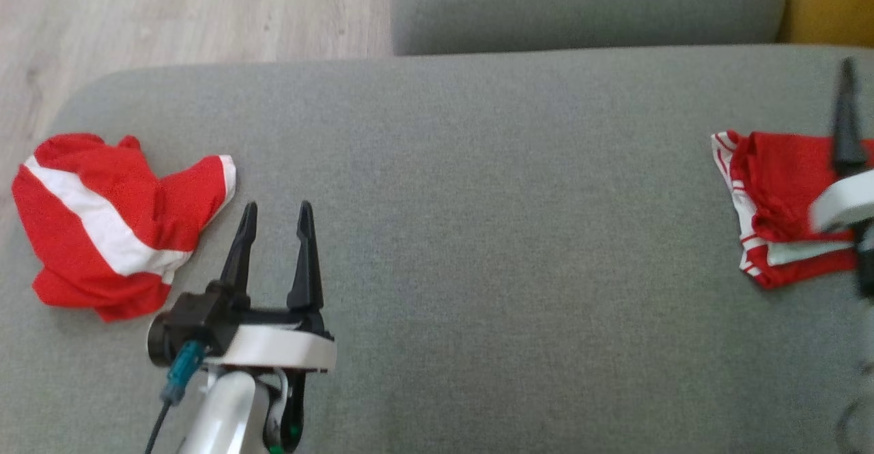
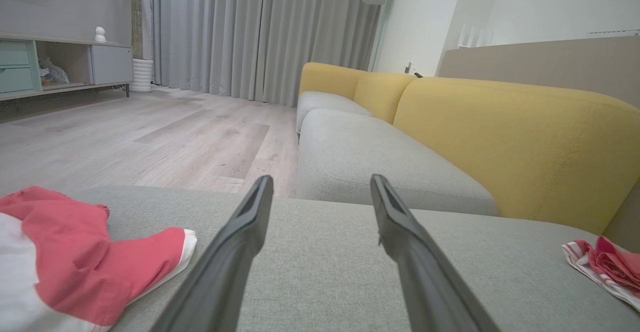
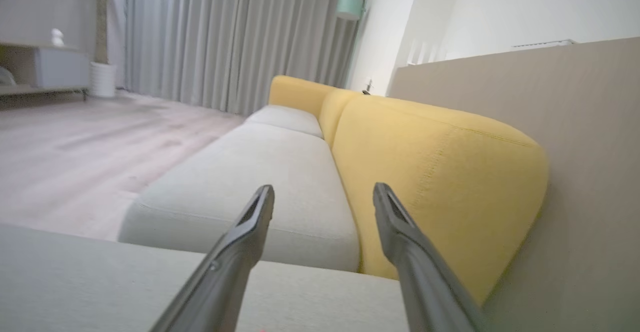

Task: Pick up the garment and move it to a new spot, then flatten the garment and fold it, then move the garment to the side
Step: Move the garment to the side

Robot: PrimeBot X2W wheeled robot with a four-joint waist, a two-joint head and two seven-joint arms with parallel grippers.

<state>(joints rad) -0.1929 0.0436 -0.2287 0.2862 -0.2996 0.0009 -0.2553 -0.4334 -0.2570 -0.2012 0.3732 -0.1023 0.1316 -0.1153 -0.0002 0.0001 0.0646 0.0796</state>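
A crumpled red garment with a white stripe [image 1: 109, 225] lies at the left end of the grey sofa seat [image 1: 478, 235]; the left wrist view has it [image 2: 65, 262] at the lower left. My left gripper [image 1: 276, 214] stands open just right of it, empty, its gap [image 2: 320, 184] clear. A folded red-and-white garment [image 1: 778, 201] lies at the seat's right edge and appears as a red bundle [image 2: 607, 267] in the left wrist view. My right gripper [image 3: 322, 194] hovers above that one, open and empty; one dark finger [image 1: 847, 116] of it rises over the cloth.
Beyond the seat lies another grey cushion [image 1: 587, 3] with a yellow backrest [image 2: 515, 137]. Pale wooden floor [image 1: 171, 10] runs past the seat's far left edge. Grey curtains [image 2: 260, 32] and a low cabinet [image 2: 60, 67] stand far off.
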